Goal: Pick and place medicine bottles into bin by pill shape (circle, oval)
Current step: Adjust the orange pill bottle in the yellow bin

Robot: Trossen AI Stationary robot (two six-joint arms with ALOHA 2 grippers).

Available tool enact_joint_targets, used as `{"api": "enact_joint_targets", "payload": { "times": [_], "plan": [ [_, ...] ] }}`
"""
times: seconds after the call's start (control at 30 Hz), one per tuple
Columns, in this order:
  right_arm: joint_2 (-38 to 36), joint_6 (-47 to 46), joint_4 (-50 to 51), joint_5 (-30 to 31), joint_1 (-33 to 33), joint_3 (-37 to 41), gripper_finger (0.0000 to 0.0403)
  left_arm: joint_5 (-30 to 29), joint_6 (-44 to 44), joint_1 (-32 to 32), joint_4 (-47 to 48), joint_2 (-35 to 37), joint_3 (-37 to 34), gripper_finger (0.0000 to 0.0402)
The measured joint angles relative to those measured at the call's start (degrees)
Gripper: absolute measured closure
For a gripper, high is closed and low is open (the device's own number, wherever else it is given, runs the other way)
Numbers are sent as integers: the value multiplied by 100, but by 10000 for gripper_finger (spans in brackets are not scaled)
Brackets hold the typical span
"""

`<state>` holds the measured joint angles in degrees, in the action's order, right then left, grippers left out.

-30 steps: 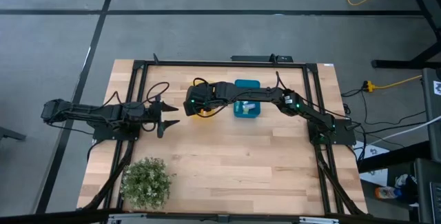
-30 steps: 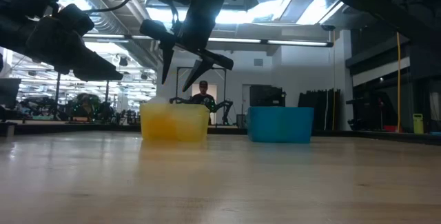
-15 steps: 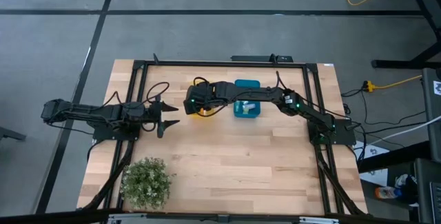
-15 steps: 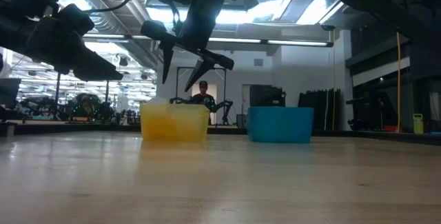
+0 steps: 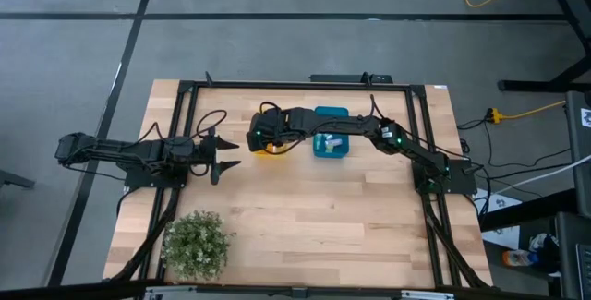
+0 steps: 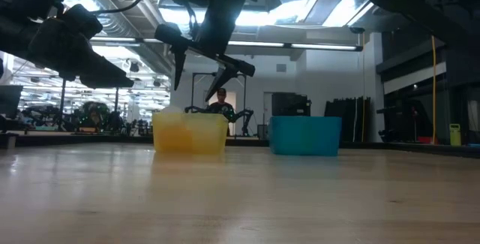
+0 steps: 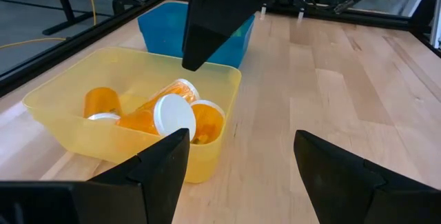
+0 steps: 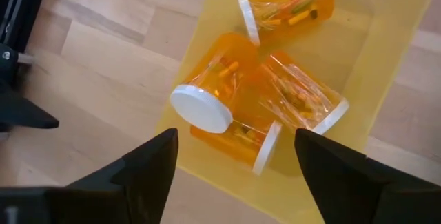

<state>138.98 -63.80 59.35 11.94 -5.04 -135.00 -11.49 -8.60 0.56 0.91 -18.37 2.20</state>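
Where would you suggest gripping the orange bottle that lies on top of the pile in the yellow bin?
Probably across its orange body, just behind the white cap, coming straight down from above. The bottle lies tilted on the others inside the yellow bin, whose walls block a sideways approach; the open right pincer already hangs overhead.

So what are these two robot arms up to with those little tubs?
The right gripper hangs open and empty just above the yellow bin, which holds orange medicine bottles with white caps lying on their sides. The blue bin sits right beside it with a few pale items inside. The left gripper waits open over bare table to the side of the bins, holding nothing. No bottles lie loose on the table.
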Motion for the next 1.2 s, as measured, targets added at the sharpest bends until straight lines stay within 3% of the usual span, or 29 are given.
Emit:
{"api": "enact_joint_targets", "payload": {
  "times": [0.4,0.57,0.67,0.83,1.2],
  "plan": [
    [0,-190,-67,-249,11,2,109,0,0,0,2,1,0,146],
    [0,762,-744,481,85,4,118,0,0,0,2,0,0,146],
    [0,1147,-1002,620,94,4,135,0,0,0,4,1,0,146],
    [56,1428,-1005,330,94,24,176,0,0,0,2,2,0,146],
    [210,1459,-1357,486,136,142,284,0,0,0,166,1,0,146]
  ]
}}
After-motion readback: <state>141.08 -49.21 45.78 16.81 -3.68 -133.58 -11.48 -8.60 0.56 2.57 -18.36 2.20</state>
